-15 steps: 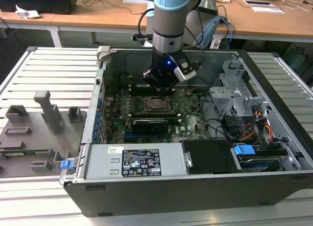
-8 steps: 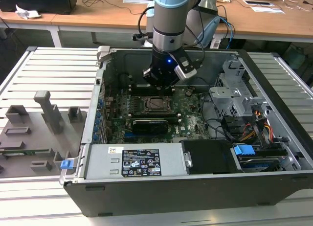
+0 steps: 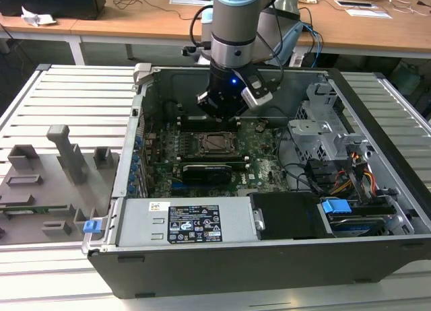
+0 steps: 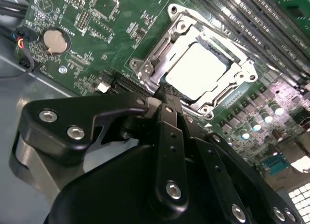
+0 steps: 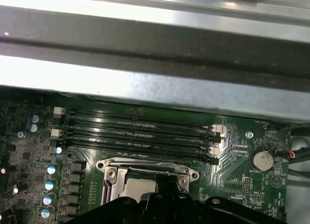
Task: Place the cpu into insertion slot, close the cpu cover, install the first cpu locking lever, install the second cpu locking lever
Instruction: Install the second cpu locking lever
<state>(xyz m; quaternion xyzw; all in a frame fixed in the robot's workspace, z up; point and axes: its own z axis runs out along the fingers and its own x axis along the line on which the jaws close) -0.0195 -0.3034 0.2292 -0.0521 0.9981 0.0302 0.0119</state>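
Note:
The cpu (image 4: 198, 71) lies flat in the insertion slot (image 4: 177, 21), its silver top showing through the window of the cpu cover (image 4: 243, 69). The cover lies down around the chip. My gripper (image 4: 164, 92) is shut with nothing in it, and its tip is at the socket's edge beside the cover's corner. In the first wrist view the gripper (image 5: 164, 181) hides part of the cpu (image 5: 138, 187) and the cpu cover (image 5: 145, 165). In the exterior view the gripper (image 3: 222, 116) hangs inside the open computer case, just behind the cpu (image 3: 217, 143).
Long memory slots (image 5: 135, 132) run beside the socket, under the case wall (image 5: 145, 83). A coin battery (image 4: 54, 41) sits on the green board. A black expansion card (image 3: 212, 171), the power supply (image 3: 188, 223) and a drive cage (image 3: 323, 129) surround the board. Grey fixtures (image 3: 60, 156) stand outside the case.

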